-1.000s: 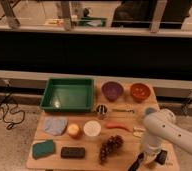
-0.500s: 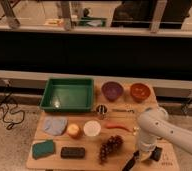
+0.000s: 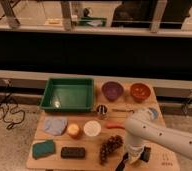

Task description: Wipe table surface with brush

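The light wooden table surface fills the lower middle of the camera view. My white arm comes in from the right and bends down over the table's front right part. Its gripper is low over the wood, just right of the dark grape bunch, and is shut on the brush. The brush is a slim black stick that slants down and left from the gripper to the table's front edge.
A green tray lies at the back left, with a purple bowl and an orange bowl to its right. A metal cup, blue cloth, orange, white disc, red chili, green sponge and black block crowd the left and middle.
The gripper and the brush have slid left along the front of the table, nearer the grape bunch. The other objects have stayed put.
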Available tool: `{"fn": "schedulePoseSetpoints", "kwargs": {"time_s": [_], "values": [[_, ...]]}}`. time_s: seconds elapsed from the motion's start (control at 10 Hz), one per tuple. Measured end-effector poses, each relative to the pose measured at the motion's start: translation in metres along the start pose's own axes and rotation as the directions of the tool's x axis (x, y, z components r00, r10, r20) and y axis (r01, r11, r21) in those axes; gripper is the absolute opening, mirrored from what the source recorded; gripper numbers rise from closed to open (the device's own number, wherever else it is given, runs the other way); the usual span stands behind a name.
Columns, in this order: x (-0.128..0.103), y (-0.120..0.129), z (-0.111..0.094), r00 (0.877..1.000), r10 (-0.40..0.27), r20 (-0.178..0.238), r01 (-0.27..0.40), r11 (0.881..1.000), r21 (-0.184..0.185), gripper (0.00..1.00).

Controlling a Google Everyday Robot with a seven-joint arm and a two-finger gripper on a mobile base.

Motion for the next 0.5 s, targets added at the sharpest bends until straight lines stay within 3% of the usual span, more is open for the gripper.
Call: {"fn": "schedulePoseSetpoints", "kwargs": {"time_s": [0.2,0.5], "values": [[0.003,0.018,-0.004,1.0,0.011,0.001,-0.011,1.0,0.009,0.08],[0.036,0.043,-0.006,0.997,0.074,0.006,-0.074,0.997,0.018,0.08]]}}
